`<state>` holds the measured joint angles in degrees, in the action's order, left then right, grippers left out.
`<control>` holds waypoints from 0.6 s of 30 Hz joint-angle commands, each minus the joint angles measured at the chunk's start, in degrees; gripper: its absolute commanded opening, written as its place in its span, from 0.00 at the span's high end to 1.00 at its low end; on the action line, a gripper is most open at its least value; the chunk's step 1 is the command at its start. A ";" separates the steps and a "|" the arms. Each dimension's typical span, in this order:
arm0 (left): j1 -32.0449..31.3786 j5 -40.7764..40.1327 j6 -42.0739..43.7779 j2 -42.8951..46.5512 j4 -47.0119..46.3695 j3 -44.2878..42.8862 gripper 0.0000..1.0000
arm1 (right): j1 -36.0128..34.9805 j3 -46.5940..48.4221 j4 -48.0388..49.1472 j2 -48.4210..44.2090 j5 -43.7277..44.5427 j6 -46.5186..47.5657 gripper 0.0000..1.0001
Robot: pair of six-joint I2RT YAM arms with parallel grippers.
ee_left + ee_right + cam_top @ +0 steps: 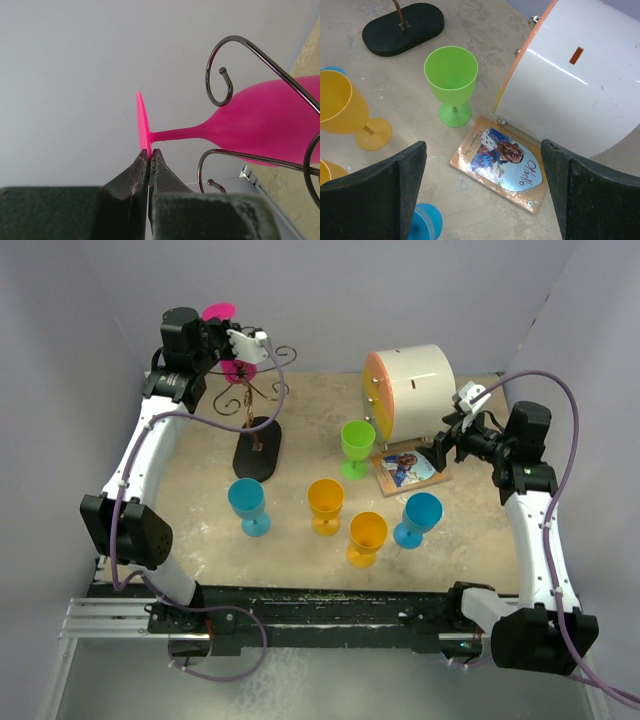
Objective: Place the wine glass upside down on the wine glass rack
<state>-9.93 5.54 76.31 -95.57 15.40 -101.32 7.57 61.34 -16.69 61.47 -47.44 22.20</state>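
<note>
Nearest the arms' bases, two orange goblets (367, 532) (326, 502) stand upright on the table (200, 490), between a blue goblet (248, 502) on the left and another blue one (420, 515) on the right. A little farther back, a green goblet (357, 443) stands upright just beside a booklet titled "Othello" (502, 162) lying flat. The right gripper (483, 150) hovers above that booklet with its fingers spread wide and nothing between them. Behind the booklet, a white cylinder with an orange face (415, 388) lies on its side.

At the far left stands the wine glass rack (257, 448), its black oval base on the table and its wire arms curling out from the stem. The pink wine glass (270, 120) is up among those arms, upside down, foot uppermost. Its stem is above the curled wires and its bowl is level with them. The left gripper (149, 152) has its fingers pressed together, pinching the very edge of the glass's foot at their tips.
</note>
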 commanded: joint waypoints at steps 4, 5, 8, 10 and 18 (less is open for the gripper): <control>-0.35 5.00 2.36 3.11 -1.19 0.30 1.00 | 0.59 -0.78 2.45 -1.01 -1.25 -0.23 0.01; -0.35 5.68 2.42 3.20 -0.78 0.28 1.00 | 0.53 -0.78 2.45 -1.00 -1.25 -0.22 0.02; -0.44 7.28 2.54 3.15 0.49 0.05 1.00 | 0.60 -0.83 2.46 -0.92 -1.19 -0.28 0.01; -0.52 7.45 2.87 2.91 0.79 0.04 1.00 | 0.60 -0.87 2.47 -1.00 -1.08 -0.29 0.01; -0.69 10.07 3.01 3.04 1.59 0.22 1.00 | 0.61 -0.96 2.57 -0.66 -0.86 -0.29 0.01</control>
<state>-10.17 11.68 78.70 -95.53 17.76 -101.32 7.94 60.45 -16.21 61.43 -47.48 22.11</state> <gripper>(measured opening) 0.016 0.984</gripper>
